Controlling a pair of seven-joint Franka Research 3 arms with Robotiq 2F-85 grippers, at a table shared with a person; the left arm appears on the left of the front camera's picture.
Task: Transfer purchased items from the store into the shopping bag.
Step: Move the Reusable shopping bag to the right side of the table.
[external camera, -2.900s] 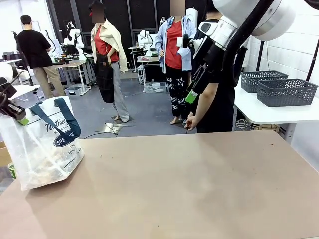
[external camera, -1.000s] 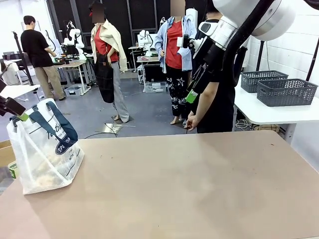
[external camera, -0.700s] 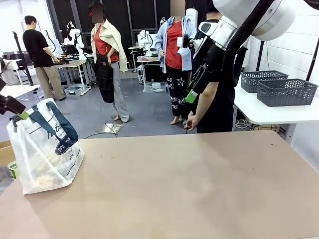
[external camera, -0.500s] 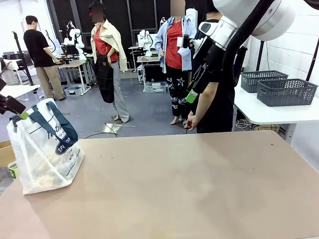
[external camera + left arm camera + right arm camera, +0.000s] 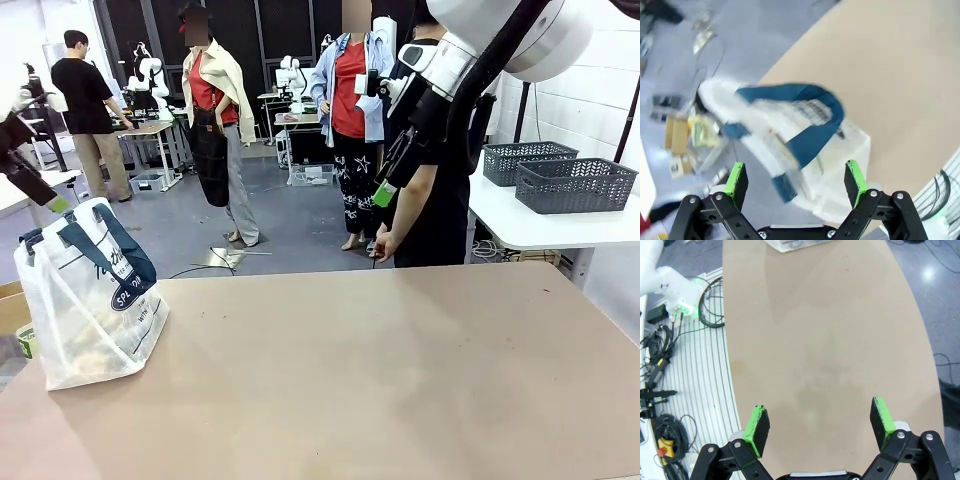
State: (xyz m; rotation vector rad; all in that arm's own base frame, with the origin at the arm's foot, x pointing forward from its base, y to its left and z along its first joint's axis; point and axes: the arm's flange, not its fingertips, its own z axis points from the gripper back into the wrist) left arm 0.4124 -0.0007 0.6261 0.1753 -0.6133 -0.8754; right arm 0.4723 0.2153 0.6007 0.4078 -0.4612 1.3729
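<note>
The shopping bag, whitish translucent plastic with navy handles and a round navy logo, stands slumped at the table's left edge. The purchased items show dimly as yellowish-tan shapes in its bottom. My left gripper hangs open just above and left of the handles, touching nothing. In the blurred left wrist view that gripper is open above the bag, with its handles lying loose. My right gripper is open high over the table's far side. In the right wrist view it holds nothing over bare tabletop, and the bag sits at the top edge.
A person in black stands at the far edge behind my right arm, one hand hanging down. Two dark grey lattice baskets sit on a white side table at the right. A cardboard box lies on the floor left of the bag.
My left gripper has let go of the bag's handles and risen. The bag stands about as high as before. The right arm has not moved.
</note>
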